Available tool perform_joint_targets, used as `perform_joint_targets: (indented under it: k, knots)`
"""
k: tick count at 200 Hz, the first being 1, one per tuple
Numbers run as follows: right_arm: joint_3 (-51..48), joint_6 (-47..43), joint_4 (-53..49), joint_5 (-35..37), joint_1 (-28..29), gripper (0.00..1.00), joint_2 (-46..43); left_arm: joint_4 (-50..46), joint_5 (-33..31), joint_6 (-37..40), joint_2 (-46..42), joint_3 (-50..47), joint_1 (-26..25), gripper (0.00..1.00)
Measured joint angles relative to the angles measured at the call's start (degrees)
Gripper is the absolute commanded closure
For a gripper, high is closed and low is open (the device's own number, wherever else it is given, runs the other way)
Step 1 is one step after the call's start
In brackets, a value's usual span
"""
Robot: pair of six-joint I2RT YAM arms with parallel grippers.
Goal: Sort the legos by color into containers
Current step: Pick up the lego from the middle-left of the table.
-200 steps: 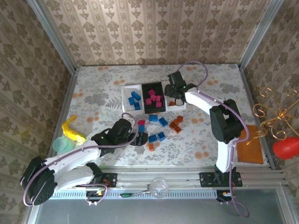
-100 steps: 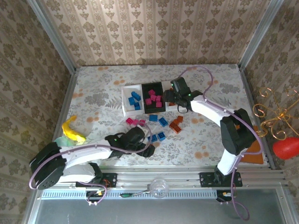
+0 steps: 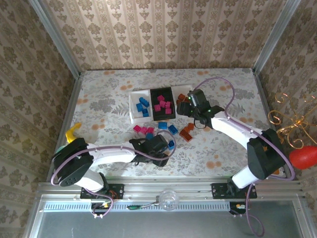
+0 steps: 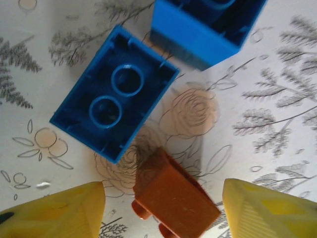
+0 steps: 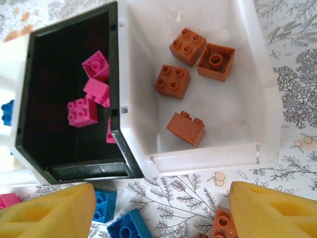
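In the top view, the yellow banana toy [image 3: 73, 133] at the left edge is half hidden behind the left arm [image 3: 109, 154]. The left pincer [image 4: 163, 191] is low over the surface [image 3: 99, 89]. Its two yellow fingers [image 4: 59, 210] stand apart, and an orange brick [image 4: 173, 198] lies between them. There is a gap on the brick's 9 o'clock side. On the 3 o'clock side it is so near the finger that I cannot tell if they touch. The picture edge cuts off the brick's bottom end. A blue brick [image 4: 114, 94] lies upside down just beside it at 11 o'clock. A second blue brick [image 4: 198, 25] at 1 o'clock is cut off at the top.

Loose pink bricks [image 3: 142, 130], loose blue bricks [image 3: 172, 130] and loose orange bricks [image 3: 187, 132] lie between the arms. The three trays sit at 12 o'clock from them. The left white tray [image 3: 132, 106] holds blue bricks. The black tray [image 5: 64, 171] holds pink ones, one half hidden by its wall. The right white tray [image 5: 208, 156] holds four orange bricks.

The right pincer [image 5: 158, 208] is partly open and holds nothing. It hangs by that tray's 6 o'clock wall and covers part of the tray in the top view. The surface is bare at 9 o'clock and at 12 o'clock from the trays.
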Motion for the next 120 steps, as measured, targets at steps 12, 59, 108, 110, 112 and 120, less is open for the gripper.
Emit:
perform_joint_targets:
  k: [12,59,108,110,112,120]
  knots:
    - [-0.15,0.0,0.55,0.0,0.0,0.27,-0.7,-0.42,-0.39,0.13,0.48,0.0,-0.04,0.45]
    - [-1.99,0.02,0.87,0.0,0.0,0.27,-1.57,-0.81,-1.31,0.11,0.55,0.0,-0.04,0.56]
    - [-3.13,0.02,0.87,-0.02,0.0,0.27,-1.62,-0.74,-1.53,0.48,0.59,0.0,-0.04,0.46]
    - [-3.15,0.04,0.85,-0.02,0.0,0.27,-1.62,-0.7,-1.62,0.52,0.61,0.0,-0.04,0.46]
    - [-3.15,0.02,0.87,-0.02,0.0,0.27,-1.62,-0.66,-1.64,0.5,0.63,0.0,-0.04,0.46]
    - [-3.15,0.04,0.87,-0.02,0.0,0.27,-1.66,-0.46,-1.81,0.52,0.83,0.0,-0.04,0.45]
